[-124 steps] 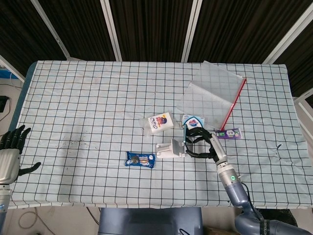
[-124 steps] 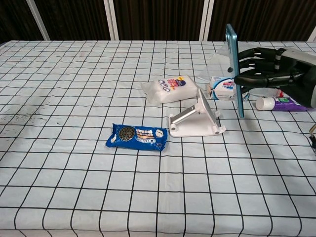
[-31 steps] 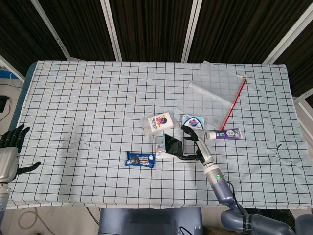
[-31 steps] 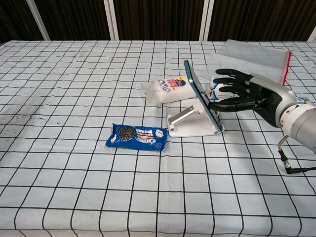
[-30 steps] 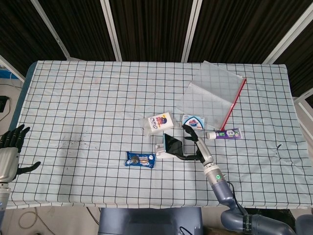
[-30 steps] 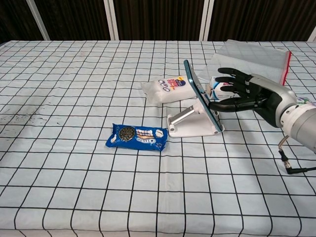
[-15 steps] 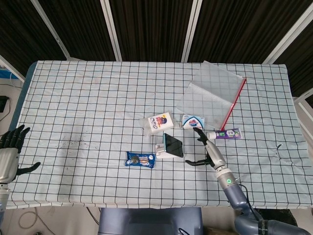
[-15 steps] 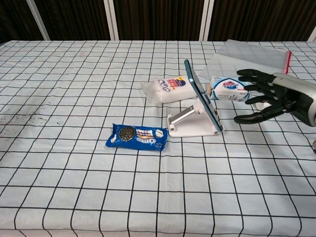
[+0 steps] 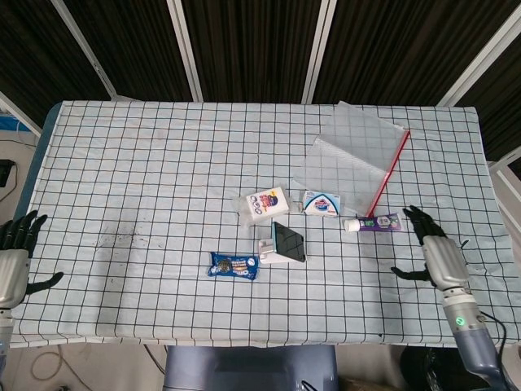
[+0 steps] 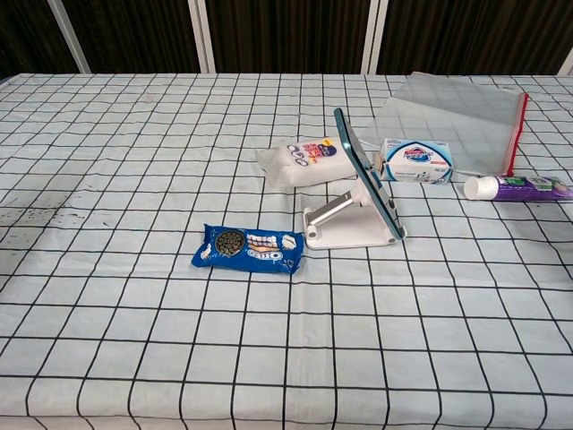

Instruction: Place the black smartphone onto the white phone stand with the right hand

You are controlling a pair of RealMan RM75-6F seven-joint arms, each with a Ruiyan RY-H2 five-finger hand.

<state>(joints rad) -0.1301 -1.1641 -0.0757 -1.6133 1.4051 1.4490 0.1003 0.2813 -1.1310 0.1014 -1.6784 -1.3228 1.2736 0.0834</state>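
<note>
The black smartphone [image 9: 288,241] [image 10: 365,175] leans tilted on the white phone stand [image 9: 271,253] [image 10: 343,226] near the middle of the table, with nothing touching it. My right hand [image 9: 435,251] hovers far to the right of the stand near the table's right edge, fingers spread and empty; the chest view does not show it. My left hand [image 9: 15,254] stays off the table's left edge, fingers apart and holding nothing.
A blue cookie packet [image 9: 233,265] [image 10: 250,248] lies left of the stand. A white snack pack [image 9: 266,203] [image 10: 303,161], a small white box [image 9: 322,202] [image 10: 414,159], a purple tube [image 9: 374,222] [image 10: 518,187] and a clear zip bag [image 9: 355,159] [image 10: 458,112] sit behind and to the right.
My right hand has let go of the phone and drawn away to the right, leaving the chest view. The phone stays leaning on the stand. The left hand barely moved.
</note>
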